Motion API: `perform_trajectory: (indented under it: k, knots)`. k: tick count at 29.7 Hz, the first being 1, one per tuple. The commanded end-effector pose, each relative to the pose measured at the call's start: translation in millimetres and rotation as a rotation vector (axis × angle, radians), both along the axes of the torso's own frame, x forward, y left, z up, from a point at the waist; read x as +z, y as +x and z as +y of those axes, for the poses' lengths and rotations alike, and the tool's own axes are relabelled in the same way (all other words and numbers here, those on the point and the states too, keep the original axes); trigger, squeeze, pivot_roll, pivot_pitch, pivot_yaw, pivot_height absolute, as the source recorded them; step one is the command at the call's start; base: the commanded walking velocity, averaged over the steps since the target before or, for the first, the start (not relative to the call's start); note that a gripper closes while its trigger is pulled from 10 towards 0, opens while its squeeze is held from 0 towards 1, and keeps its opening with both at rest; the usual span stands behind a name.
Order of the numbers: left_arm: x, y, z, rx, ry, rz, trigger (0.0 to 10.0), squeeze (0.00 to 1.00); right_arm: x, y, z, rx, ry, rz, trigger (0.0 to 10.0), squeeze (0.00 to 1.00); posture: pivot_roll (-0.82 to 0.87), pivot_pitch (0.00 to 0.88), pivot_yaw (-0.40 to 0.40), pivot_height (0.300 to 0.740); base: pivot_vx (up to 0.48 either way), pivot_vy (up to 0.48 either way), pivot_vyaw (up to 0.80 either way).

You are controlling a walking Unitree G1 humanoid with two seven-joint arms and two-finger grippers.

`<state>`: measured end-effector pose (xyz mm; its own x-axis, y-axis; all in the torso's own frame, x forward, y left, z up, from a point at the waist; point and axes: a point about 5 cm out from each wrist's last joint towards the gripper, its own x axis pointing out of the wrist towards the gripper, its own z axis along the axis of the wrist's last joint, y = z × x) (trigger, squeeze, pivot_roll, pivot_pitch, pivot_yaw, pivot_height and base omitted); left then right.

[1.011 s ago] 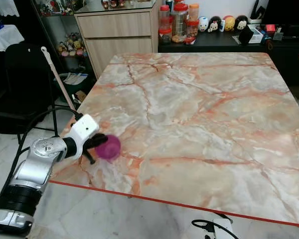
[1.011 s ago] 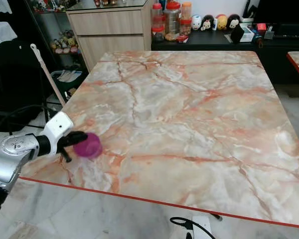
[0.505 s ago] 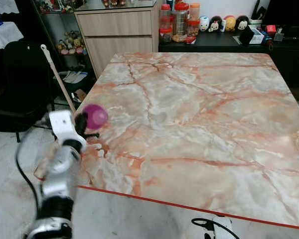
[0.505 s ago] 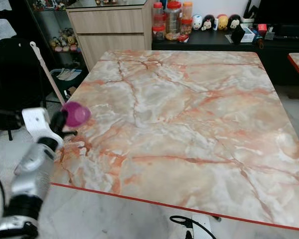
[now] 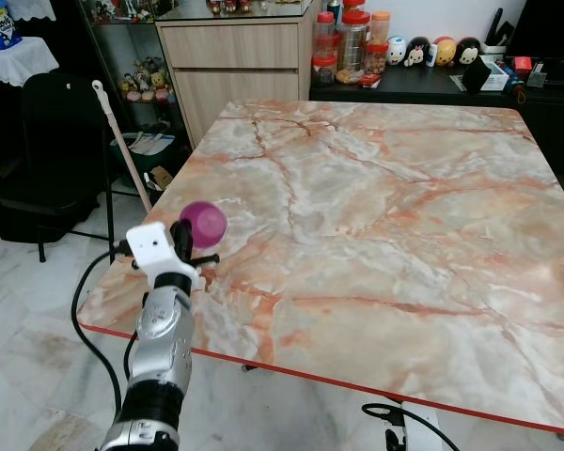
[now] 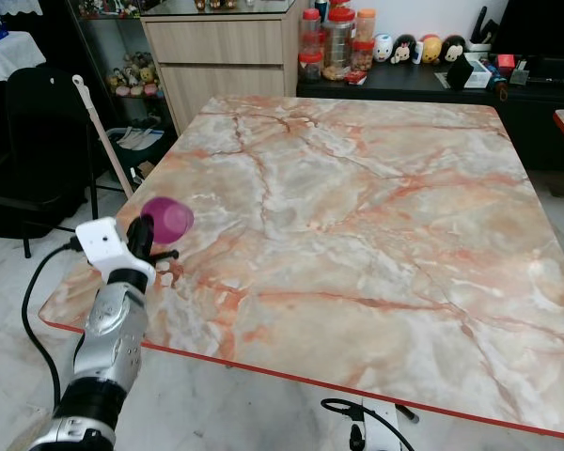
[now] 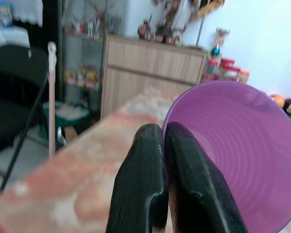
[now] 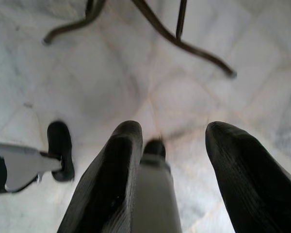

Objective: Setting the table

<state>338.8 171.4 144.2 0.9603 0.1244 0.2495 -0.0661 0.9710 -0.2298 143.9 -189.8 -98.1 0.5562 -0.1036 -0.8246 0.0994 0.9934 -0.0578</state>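
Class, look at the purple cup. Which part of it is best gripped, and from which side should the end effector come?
Grip the rim wall, one finger inside and one outside, coming at the open mouth. The purple cup is thin-walled and flares wide, so a pinch on the rim probably suits narrow fingers better than spanning the body. The left end effector holds it this way above the table.
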Motion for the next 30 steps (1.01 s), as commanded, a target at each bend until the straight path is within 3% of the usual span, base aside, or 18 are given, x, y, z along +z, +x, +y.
perform_trajectory:
  k: [1,6,17,30]
  knots:
    - [7,1.2,8.2,0.038,0.032,-0.026,10.0,0.0,-1,-3.5,0.4,-0.026,0.004,0.003,10.0,0.0,0.05,0.002,0.079,0.74,0.0,0.0,0.0]
    - [6,0.4,15.0,0.072,0.057,-0.026,10.0,0.0,-1,-4.6,-2.5,-0.051,0.003,0.003,10.0,0.0,0.04,0.01,0.08,0.74,0.0,-0.264,0.0]
    - [1,-2.0,20.0,0.112,0.06,-0.017,10.0,0.0,4,10.1,-5.4,-0.036,-0.003,-0.026,10.0,0.0,0.04,0.035,0.07,0.74,0.0,-0.412,0.0]
    - [0,-3.2,22.7,0.128,0.07,-0.012,10.0,0.0,3,6.8,-4.0,-0.034,-0.005,-0.02,10.0,0.0,0.04,0.04,0.077,0.74,0.0,-0.425,0.0]
